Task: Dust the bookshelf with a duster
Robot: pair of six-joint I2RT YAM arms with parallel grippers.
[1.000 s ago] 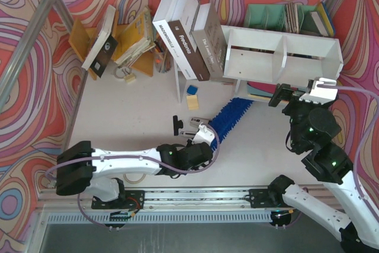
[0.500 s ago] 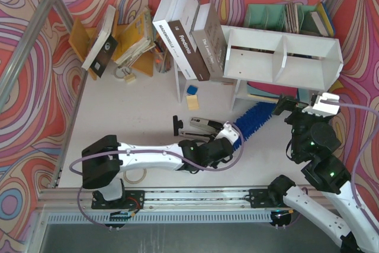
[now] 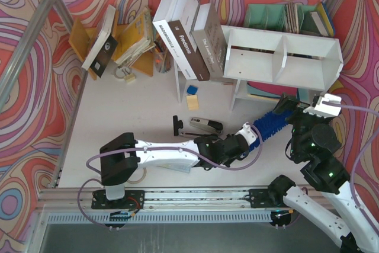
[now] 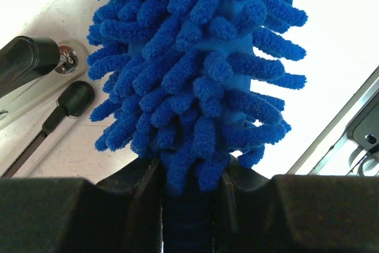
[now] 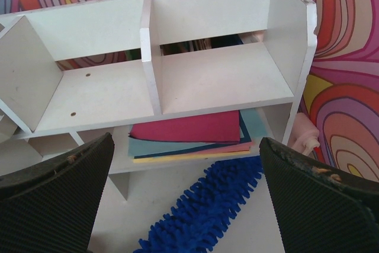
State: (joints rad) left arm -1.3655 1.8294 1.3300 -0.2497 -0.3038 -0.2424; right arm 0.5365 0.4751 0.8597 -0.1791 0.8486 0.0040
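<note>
Left pincer (image 4: pixel 189 185) clamps the blue duster (image 3: pixel 273 119). Its fluffy head reaches across the worktop (image 3: pixel 142 105) towards the white bookshelf's (image 3: pixel 260 63) lower level, beneath the wide-open right pincer (image 5: pixel 188 173).

A black-and-silver stapler (image 3: pixel 201 126) lies on the bench (image 3: pixel 118 117), with a blue pad (image 3: pixel 191 90) and a yellow pad (image 3: pixel 192 102) near it, farther back. Three large books (image 3: pixel 186 34) lean together at the back, with an orange rack (image 3: pixel 77 37) of tilted books to their left and a teal slotted organizer (image 3: pixel 266 15) in the far right corner. Flat coloured sheets (image 5: pixel 186 130), red on top, lie stacked beside a pale pink thing (image 5: pixel 305 136), perhaps cloth.
</note>
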